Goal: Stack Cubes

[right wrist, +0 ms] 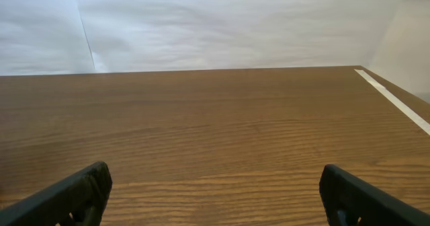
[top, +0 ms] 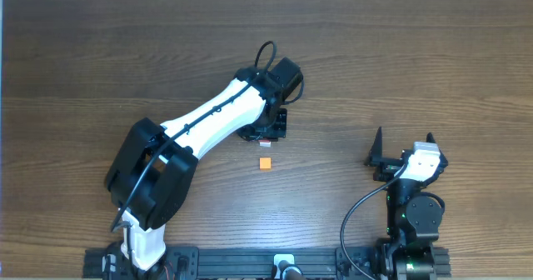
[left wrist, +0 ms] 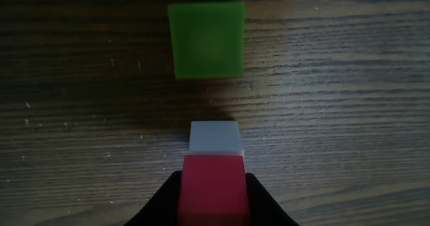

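Note:
In the left wrist view my left gripper is shut on a red cube, held close above the wood. A pale blue-grey cube lies just under the red one, touching or nearly touching it. A green cube sits farther out on the table. From above, the left gripper hangs over the table's middle, and a small orange cube lies just in front of it. My right gripper rests open near its base at the right, with nothing between its fingers.
The brown wooden table is bare around the cubes. In the right wrist view a white wall stands behind the table's far edge, and a pale strip runs along the table's side.

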Robot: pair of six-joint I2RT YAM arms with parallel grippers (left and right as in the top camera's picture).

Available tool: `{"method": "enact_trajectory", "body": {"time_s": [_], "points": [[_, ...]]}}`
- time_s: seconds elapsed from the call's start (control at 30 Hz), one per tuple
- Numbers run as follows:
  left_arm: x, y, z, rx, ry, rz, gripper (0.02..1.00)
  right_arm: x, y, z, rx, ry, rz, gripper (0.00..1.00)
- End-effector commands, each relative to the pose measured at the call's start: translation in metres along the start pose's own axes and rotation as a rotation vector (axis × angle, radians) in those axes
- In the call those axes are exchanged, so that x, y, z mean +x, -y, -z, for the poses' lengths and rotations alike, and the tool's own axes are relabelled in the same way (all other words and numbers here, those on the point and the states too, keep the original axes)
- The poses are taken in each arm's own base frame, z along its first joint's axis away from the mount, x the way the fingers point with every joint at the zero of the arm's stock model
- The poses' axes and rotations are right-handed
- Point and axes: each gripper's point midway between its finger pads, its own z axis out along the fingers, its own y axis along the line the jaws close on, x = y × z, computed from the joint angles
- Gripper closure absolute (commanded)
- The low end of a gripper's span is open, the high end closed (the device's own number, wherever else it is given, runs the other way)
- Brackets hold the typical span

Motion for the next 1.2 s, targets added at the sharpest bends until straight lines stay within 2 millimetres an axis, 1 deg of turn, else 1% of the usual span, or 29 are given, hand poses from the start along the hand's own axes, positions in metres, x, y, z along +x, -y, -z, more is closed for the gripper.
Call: {"method": "enact_trajectory", "body": {"time_s": [0.03, 0.1, 0.3, 0.7, 0.87, 1.2], "points": [[-0.0046, 0.0030, -0.0017, 0.017, -0.006, -0.007, 0.954, 0.0017, -0.0009, 0.0000, -0.005, 0.003, 0.004, 0.007], [-0.0046, 0.0029, -0.0017, 0.016, -0.006, -0.007, 0.930, 0.0017, -0.0009, 0.0000, -0.005, 0.003, 0.004, 0.007], [-0.0052, 0.0033, -0.0017, 0.018, -0.004, -0.007, 0.910, 0.0017, -0.0009, 0.0000, -0.005, 0.003, 0.004, 0.007], [-0.0060, 0.0038, -0.0017, 0.020, 0.000, -0.007, 0.893, 0.0018, -0.0009, 0.0000, -0.005, 0.003, 0.004, 0.009], [-0.0061, 0.0037, -0.0017, 0.019, 0.000, -0.007, 0.866, 0.0017, -0.0009, 0.0000, -0.005, 0.003, 0.004, 0.007], [-0.0066, 0.0024, -0.0017, 0.012, 0.004, -0.007, 0.858, 0.0018, -0.0009, 0.0000, -0.005, 0.003, 0.004, 0.009]]}}
